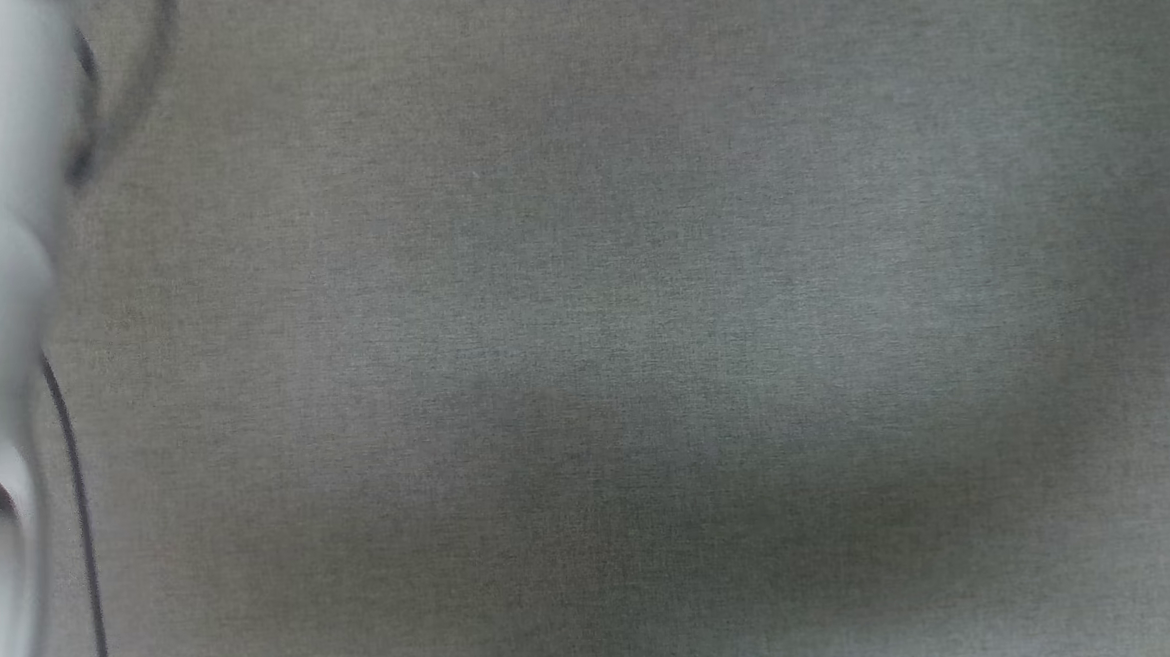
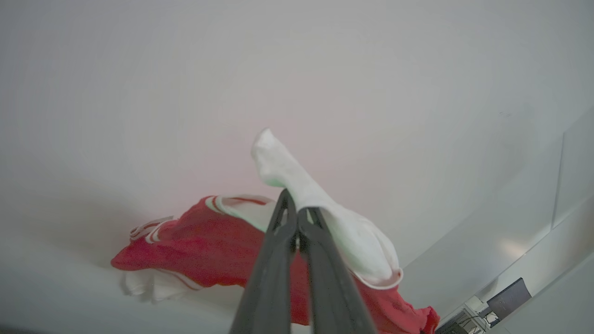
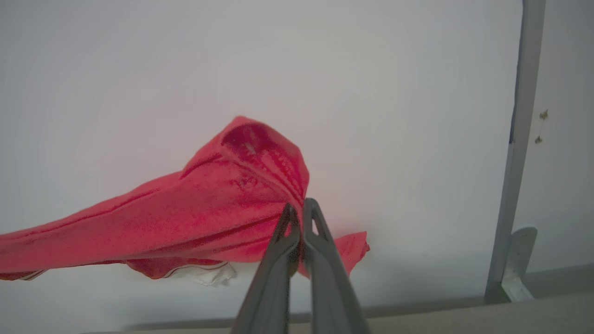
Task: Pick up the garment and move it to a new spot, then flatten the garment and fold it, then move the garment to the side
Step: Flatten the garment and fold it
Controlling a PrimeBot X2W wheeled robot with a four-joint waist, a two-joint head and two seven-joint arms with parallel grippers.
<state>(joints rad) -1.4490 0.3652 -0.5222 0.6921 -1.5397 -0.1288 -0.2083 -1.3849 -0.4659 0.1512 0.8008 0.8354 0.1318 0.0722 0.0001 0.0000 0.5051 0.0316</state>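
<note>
The garment (image 2: pixel 195 246) is held by both closed tools, white sleeve (image 2: pixel 278 167) pinched in the left tool (image 2: pixel 297 211), red body (image 3: pixel 222 204) in the right tool (image 3: pixel 300 208), its length strung between

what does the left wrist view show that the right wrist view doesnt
Left wrist view: the left gripper shut on a white sleeve, striped trim at the far left, and a dark screen at the lower right.
Right wrist view: the right gripper shut on a red fold, plus a grey post with a metal bracket at its foot.
Both: the red garment pinched in a shut gripper, against a plain pale background.
</note>
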